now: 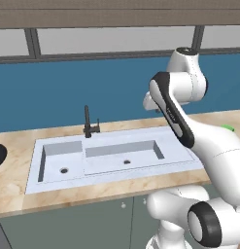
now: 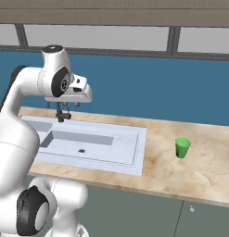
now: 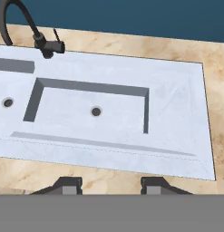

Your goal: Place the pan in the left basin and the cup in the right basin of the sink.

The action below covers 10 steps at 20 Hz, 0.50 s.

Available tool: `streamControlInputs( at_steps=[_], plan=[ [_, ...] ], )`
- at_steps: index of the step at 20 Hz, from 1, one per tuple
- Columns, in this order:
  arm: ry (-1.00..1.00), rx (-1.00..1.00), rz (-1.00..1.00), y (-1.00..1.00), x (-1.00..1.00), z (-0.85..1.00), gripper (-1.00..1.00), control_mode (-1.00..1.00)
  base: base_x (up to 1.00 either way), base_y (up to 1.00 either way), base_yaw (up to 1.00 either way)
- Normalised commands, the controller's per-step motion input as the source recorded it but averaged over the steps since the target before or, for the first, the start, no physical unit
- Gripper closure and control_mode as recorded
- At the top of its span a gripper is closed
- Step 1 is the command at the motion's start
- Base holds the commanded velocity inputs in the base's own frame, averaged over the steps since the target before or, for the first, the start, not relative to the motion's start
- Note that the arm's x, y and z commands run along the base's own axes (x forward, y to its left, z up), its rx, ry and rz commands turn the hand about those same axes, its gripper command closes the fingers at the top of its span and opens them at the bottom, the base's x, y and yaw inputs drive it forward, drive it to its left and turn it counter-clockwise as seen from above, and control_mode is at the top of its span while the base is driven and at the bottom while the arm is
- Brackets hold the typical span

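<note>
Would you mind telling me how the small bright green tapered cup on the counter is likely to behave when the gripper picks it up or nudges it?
The small bright green tapered cup stands upright on the marbled beige counter, so a high nudge would probably tip it. With its narrow base and no handle, it may slip downward in a loose pinch. It looks small and thin-walled, so probably light.

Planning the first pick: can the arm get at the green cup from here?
Probably yes: the cup stands upright and alone on the counter right of the sink, nothing around it; the open pincer hangs above the sink.
</note>
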Motion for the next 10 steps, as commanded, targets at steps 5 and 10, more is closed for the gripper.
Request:
streamControlInputs(
  at_steps=[5,10],
  plan=[
    [0.0,0.0,0.0,-0.03,0.0,0.0,-1.0,-1.0,0.0,0.0,0.0],
    [0.0,0.0,0.0,-0.08,0.0,0.0,-1.0,-1.0,0.0,0.0,0.0]
  ],
)
